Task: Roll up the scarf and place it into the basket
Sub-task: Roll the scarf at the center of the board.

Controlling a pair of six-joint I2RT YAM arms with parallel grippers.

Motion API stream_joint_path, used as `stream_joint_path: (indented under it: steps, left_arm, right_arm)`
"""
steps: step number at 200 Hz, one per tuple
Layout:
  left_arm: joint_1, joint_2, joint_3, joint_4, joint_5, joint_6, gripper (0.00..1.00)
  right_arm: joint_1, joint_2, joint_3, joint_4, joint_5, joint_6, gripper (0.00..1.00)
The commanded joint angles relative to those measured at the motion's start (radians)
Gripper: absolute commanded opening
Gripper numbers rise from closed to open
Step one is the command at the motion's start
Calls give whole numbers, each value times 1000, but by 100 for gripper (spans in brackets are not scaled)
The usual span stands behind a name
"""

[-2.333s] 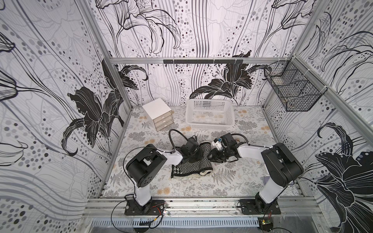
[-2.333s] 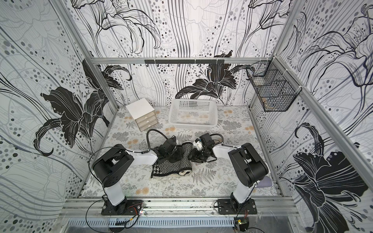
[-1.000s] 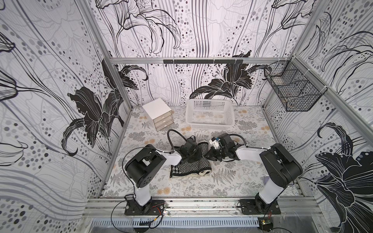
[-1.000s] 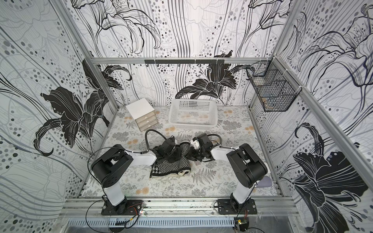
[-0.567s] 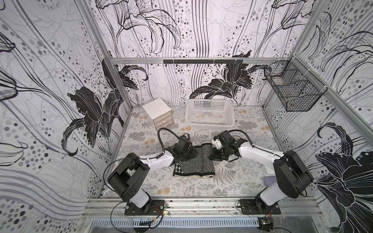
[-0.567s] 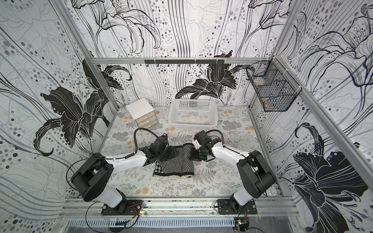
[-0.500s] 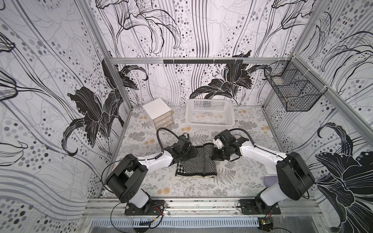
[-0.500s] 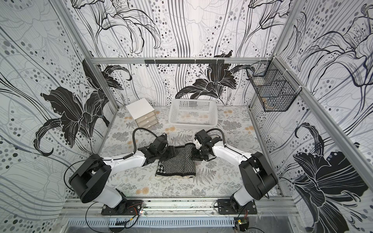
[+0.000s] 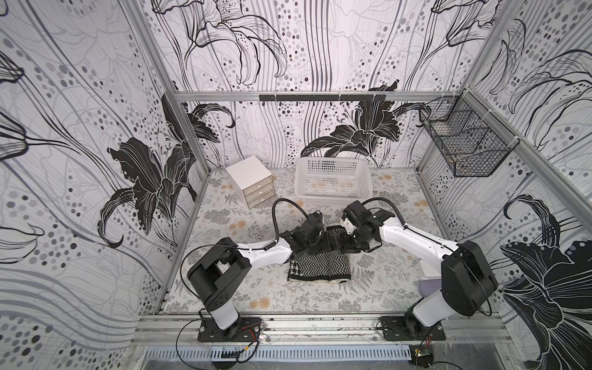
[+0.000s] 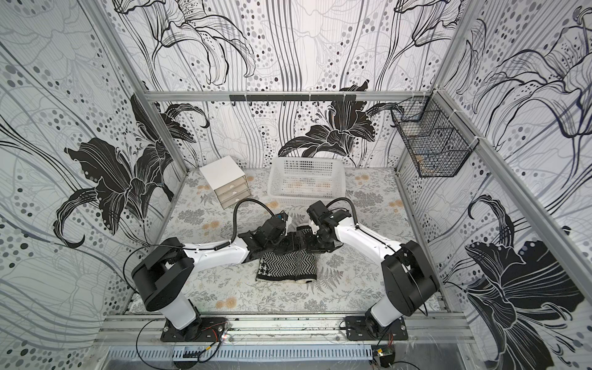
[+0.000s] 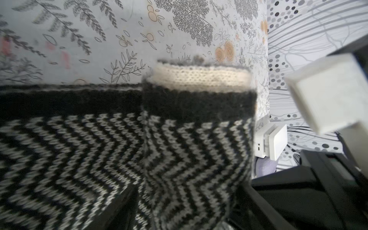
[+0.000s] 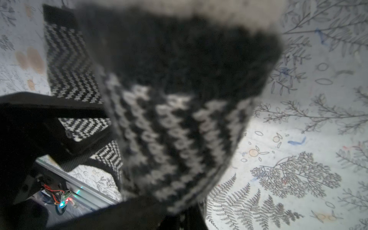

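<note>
I judge the rolling barely begun: the scarf [image 9: 318, 267] lies folded mid-table, nearer than the basket [image 9: 331, 166]; the right gripper [image 9: 344, 245] pinches its folded right edge; the left gripper [image 9: 320, 245] stands spread about a raised fold; next, both must turn that edge over evenly.

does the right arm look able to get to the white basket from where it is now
Probably yes. The right arm holds the scarf just in front of the white plastic basket, only bare mat between them, the basket's top open. Most of the scarf would drag along.
</note>
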State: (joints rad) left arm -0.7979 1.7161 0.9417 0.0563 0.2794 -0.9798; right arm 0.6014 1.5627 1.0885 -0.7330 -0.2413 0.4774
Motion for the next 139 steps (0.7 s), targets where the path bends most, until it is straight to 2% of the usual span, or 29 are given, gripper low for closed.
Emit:
stream_joint_path:
  steps: [1, 7, 9, 64, 73, 82, 90, 114, 139]
  left_arm:
    - [-8, 48, 40, 23, 0, -9, 25]
    - [-8, 51, 37, 18, -5, -15, 4]
    - [-8, 52, 35, 19, -7, -18, 0]
    - [-10, 14, -42, -3, -68, -28, 0]
    - [-7, 9, -63, -1, -80, -34, 0]
    - [1, 3, -93, 12, -82, -38, 0]
    - [12, -2, -128, 33, -79, -42, 0]
    - [51, -6, -234, 131, -44, -46, 0]
    - [87, 11, -290, 210, -16, -31, 0]
  right_arm:
    - [8, 3, -4, 14, 7, 20, 0]
    - [9, 2, -8, 17, 7, 22, 0]
    - [8, 2, -9, 17, 8, 22, 0]
    - [9, -11, -9, 46, -3, 24, 0]
    - [9, -23, -14, 46, 10, 27, 9]
    - [7, -39, -26, 38, 29, 30, 24]
    - [3, -47, -35, 27, 48, 30, 29]
    - [-13, -69, -67, 25, 68, 35, 34]
    - [-19, -71, -64, -5, 143, 36, 36]
